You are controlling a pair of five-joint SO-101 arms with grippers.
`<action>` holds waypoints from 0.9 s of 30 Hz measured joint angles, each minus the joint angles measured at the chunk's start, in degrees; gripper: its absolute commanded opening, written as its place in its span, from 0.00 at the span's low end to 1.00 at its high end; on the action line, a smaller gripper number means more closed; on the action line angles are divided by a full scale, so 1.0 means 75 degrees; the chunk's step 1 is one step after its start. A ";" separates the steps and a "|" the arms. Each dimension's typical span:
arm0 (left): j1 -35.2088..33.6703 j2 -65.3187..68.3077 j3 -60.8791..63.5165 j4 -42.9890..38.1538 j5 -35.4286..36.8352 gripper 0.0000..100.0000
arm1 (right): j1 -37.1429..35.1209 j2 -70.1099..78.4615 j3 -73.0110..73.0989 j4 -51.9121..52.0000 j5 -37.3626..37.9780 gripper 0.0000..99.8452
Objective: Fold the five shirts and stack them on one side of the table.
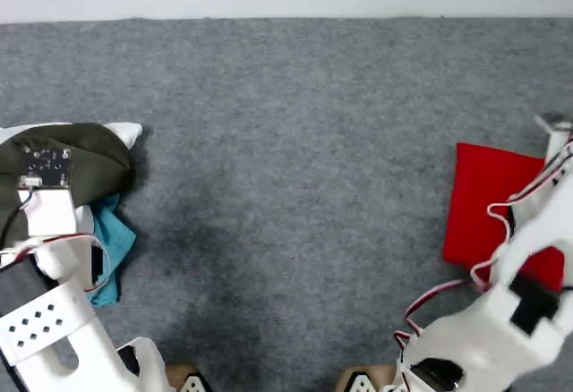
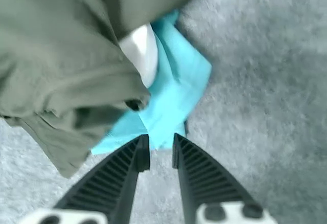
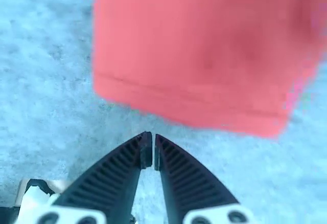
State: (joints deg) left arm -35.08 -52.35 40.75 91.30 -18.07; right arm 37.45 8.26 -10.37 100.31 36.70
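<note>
High view: the folded red shirt (image 1: 488, 204) lies at right. The left gripper (image 2: 160, 152), jaws slightly apart, sits at the edge of the teal shirt (image 2: 176, 81). The right gripper (image 3: 148, 150) is closed and empty. The left should pinch the olive shirt alone, clear of the teal layer.

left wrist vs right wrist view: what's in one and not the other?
Left wrist, not right: an olive shirt bunched over a white shirt and a teal shirt, with the left gripper slightly open at the teal edge. Right wrist, not left: a red shirt lying flat, with the right gripper shut just short of it. Shared: the grey felt table surface.
</note>
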 measured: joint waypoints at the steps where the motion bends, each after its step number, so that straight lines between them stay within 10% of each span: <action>1: 0.0000 0.0000 0.0059 -0.0152 0.0000 0.14 | 0.0000 -0.0328 0.0094 0.0012 -0.0012 0.01; 16: 0.0000 0.0129 0.0434 -0.1711 -0.1008 0.23 | -0.0035 -0.3634 0.3833 0.0023 -0.0012 0.01; 27: -0.0973 0.3493 -0.2004 -0.1629 -0.1032 0.23 | -0.0363 -0.4032 0.4079 0.0023 0.0000 0.01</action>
State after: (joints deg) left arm -42.37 -26.15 25.71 79.08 -25.80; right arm 34.73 -21.98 20.22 100.48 36.70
